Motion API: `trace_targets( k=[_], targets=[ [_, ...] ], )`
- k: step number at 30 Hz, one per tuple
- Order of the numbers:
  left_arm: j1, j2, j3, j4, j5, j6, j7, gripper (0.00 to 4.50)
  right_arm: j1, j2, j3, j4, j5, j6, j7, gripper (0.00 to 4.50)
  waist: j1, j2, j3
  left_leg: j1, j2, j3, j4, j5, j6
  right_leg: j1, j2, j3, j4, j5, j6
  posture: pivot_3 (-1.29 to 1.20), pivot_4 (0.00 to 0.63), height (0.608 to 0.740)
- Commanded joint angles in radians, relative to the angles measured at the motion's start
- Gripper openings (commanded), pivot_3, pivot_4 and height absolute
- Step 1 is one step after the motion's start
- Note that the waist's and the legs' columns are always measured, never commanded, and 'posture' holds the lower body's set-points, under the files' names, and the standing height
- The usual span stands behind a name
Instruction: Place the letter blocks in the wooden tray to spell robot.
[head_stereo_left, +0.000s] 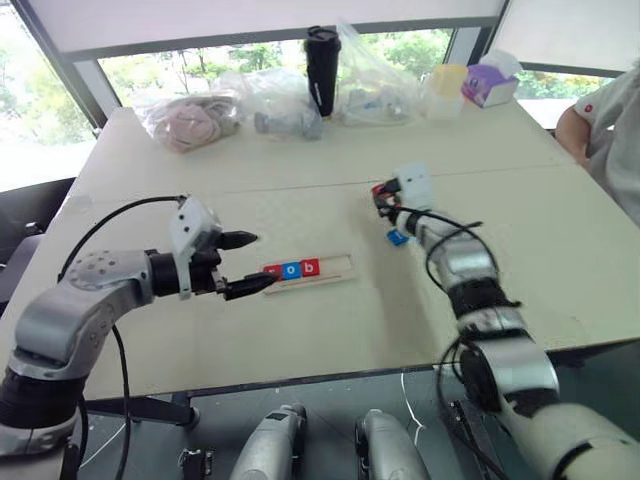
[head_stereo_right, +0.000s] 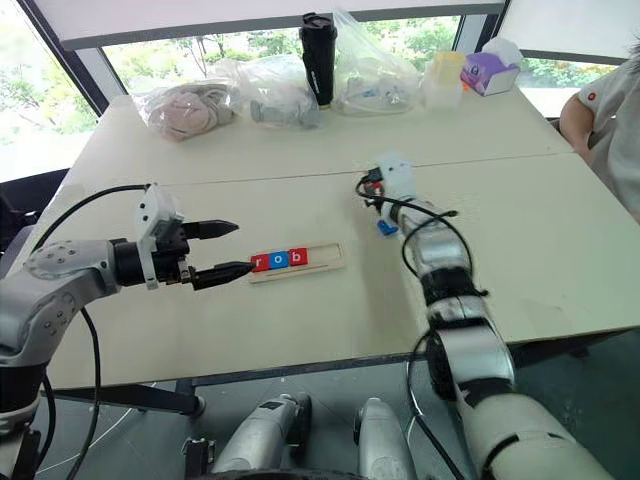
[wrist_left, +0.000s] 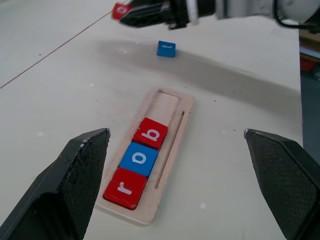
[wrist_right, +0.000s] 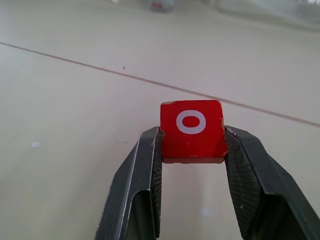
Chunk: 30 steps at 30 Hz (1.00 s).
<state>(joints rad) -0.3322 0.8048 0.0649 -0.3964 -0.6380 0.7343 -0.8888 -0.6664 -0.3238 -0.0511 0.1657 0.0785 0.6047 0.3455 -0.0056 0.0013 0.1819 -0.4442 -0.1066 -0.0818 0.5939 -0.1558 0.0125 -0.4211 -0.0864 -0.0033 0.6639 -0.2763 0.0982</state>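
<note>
Table (head_stereo_left: 560, 250) with wooden tray (head_stereo_left: 338, 270), blue block (head_stereo_left: 397, 237)

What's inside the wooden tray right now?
The long pale-wood tray holds three square tiles in a row: red "r", blue "o", red "b". The remaining slots are bare wood; nothing covers them.

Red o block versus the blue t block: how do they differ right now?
The red o block is pinched in the right gripper, off the table; the blue t block lies loose on the table beyond the wooden tray. Colour and letter differ. Both are small square tiles, neither yet in the tray.
</note>
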Motion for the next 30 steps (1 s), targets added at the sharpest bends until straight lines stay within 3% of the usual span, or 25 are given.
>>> trace_targets(
  k=[1, 5, 9, 17, 22, 27, 28, 29, 30],
  targets=[
    [-0.035, -0.011, -0.03, -0.009, 0.012, -0.024, -0.018, 4.5, 0.145, 0.065, -0.072, -0.479, 0.083, 0.45, -0.091, 1.16, -0.007, 0.0, 0.0, 0.0, 0.001, 0.0, 0.0, 0.0, 0.0, 0.0, 0.0, 0.0, 0.0, -0.001, -0.001, 0.0, 0.15, 0.74],
    [-0.069, -0.029, -0.065, 0.041, 0.033, -0.044, -0.049, 4.5, 0.287, 0.194, -0.125, -0.777, 0.073, 0.786, -0.199, 1.16, -0.011, 0.0, -0.001, 0.001, 0.003, 0.0, -0.001, 0.0, -0.001, -0.002, 0.002, 0.0, 0.002, -0.003, -0.006, 0.0, 0.15, 0.74],
    [-0.106, -0.032, -0.1, 0.101, 0.06, -0.076, -0.097, 4.5, 0.342, 0.284, -0.119, -0.926, 0.052, 0.962, -0.258, 1.16, -0.008, 0.001, -0.001, 0.001, 0.003, 0.0, 0.0, 0.001, -0.002, -0.002, 0.003, 0.001, 0.001, -0.004, -0.007, 0.0, 0.15, 0.74],
    [-0.137, -0.044, -0.161, 0.174, 0.137, -0.145, -0.153, 4.5, 0.354, 0.359, -0.052, -0.952, 0.04, 1.01, -0.321, 1.16, -0.008, 0.0, -0.001, 0.001, 0.002, 0.0, 0.0, 0.001, -0.002, -0.003, 0.002, 0.001, 0.0, -0.003, -0.007, 0.0, 0.15, 0.74],
    [-0.131, -0.053, -0.155, 0.165, 0.14, -0.145, -0.156, 4.5, 0.36, 0.344, -0.022, -0.932, 0.058, 1.01, -0.309, 1.16, -0.009, 0.0, -0.001, 0.001, 0.003, 0.0, 0.0, 0.001, -0.002, -0.003, 0.002, 0.001, 0.0, -0.003, -0.006, 0.0, 0.15, 0.74],
    [-0.111, -0.025, -0.115, 0.126, 0.093, -0.099, -0.174, 4.5, 0.356, 0.309, -0.039, -0.929, 0.069, 1.01, -0.288, 3.48, -0.009, 0.0, -0.001, 0.001, 0.003, 0.0, 0.0, 0.001, -0.002, -0.003, 0.002, 0.001, 0.0, -0.002, -0.005, 0.0, 0.15, 0.74],
    [-0.106, -0.013, -0.108, 0.117, 0.083, -0.089, -0.184, 4.5, 0.355, 0.284, -0.044, -0.935, 0.081, 1.01, -0.27, 4.15, -0.009, 0.0, -0.001, 0.001, 0.003, 0.0, 0.0, 0.001, -0.002, -0.003, 0.002, 0.001, 0.0, -0.002, -0.005, 0.0, 0.15, 0.74],
    [-0.101, 0.004, -0.101, 0.11, 0.076, -0.083, -0.197, 4.5, 0.343, 0.22, -0.049, -0.94, 0.107, 0.998, -0.221, 4.47, -0.008, 0.0, -0.001, 0.001, 0.003, 0.0, 0.0, 0.001, -0.002, -0.003, 0.002, 0.001, 0.0, -0.002, -0.005, 0.0, 0.15, 0.74],
    [-0.097, 0.021, -0.095, 0.102, 0.068, -0.077, -0.21, 4.5, 0.332, 0.149, -0.063, -0.93, 0.119, 0.978, -0.183, 4.47, -0.008, 0.001, -0.001, 0.001, 0.003, 0.0, 0.0, 0.001, -0.002, -0.003, 0.002, 0.0, 0.0, -0.003, -0.005, 0.0, 0.15, 0.74]
  ],
)
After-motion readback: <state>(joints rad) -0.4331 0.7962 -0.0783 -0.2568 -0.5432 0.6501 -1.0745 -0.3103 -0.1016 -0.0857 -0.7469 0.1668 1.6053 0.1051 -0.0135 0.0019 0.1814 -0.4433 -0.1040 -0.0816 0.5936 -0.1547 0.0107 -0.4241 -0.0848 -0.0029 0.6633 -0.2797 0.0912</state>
